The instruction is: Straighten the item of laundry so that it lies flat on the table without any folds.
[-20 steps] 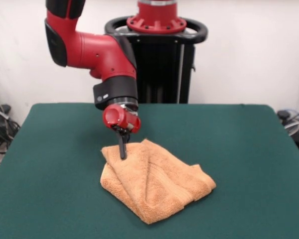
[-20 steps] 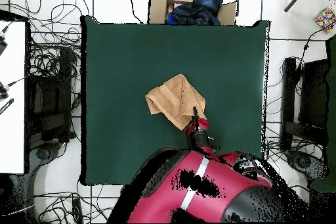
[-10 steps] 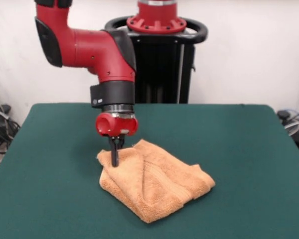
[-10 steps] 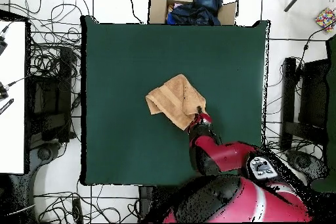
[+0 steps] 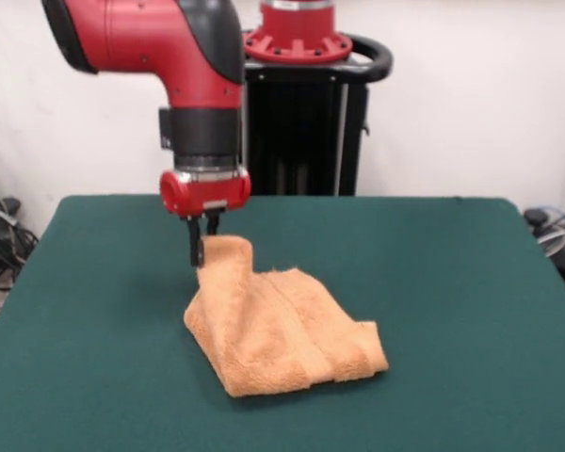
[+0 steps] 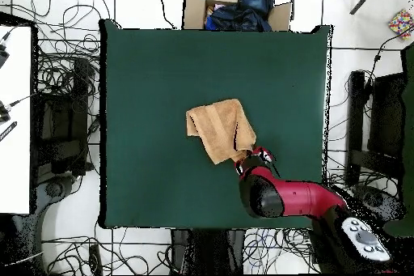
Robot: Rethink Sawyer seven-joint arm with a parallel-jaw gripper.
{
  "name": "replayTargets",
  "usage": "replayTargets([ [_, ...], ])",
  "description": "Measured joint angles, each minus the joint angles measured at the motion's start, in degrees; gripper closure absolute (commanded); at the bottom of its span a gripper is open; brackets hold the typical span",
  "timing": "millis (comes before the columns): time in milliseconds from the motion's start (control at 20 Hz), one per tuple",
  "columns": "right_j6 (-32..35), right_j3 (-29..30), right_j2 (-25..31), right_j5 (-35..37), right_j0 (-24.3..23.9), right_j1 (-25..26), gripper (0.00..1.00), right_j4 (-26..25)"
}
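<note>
The light orange towel (image 5: 273,325) lies crumpled and folded on the green desk (image 5: 452,282), a little toward the robot's side of the desk's middle and well clear of every edge. In the front view its long axis runs from about 10 o'clock to 4 o'clock: the raised corner sits at the 10 o'clock end, lifted off the felt, and the cloth slopes down from there to a thick rolled fold at the 4 o'clock end, which rests on the desk. A ridge runs down the slope along that same line, and several layers show stacked at the low edge. The hand (image 5: 200,247) hangs down at a tilt from the red wrist, its two dark fingers (image 5: 195,245) pressed close together and pinching the towel's raised corner, with the cloth bunched just beside the fingertips. In the overhead view the towel (image 6: 220,128) appears as a rough quadrilateral near the desk's (image 6: 162,70) centre, its long axis running from about 11 o'clock to 5 o'clock, narrowing to a point at the 5 o'clock end where it meets the hand (image 6: 245,159). The red arm (image 6: 299,200) reaches in from the 5 o'clock corner of that view. A cardboard box (image 6: 234,10) with dark cloth in it sits off the desk at 12 o'clock.
</note>
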Motion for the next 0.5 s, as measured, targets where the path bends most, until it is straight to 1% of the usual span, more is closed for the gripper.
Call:
replayTargets([
  [150, 0.0, 2.03, 1.34, 2.38, -1.28, -2.47, 1.0, 2.21],
  [250, 0.0, 4.14, 2.66, 4.72, -2.26, -5.24, 1.0, 4.66],
  [500, 0.0, 7.42, 4.79, 8.8, -3.39, -10.3, 1.0, 8.85],
])
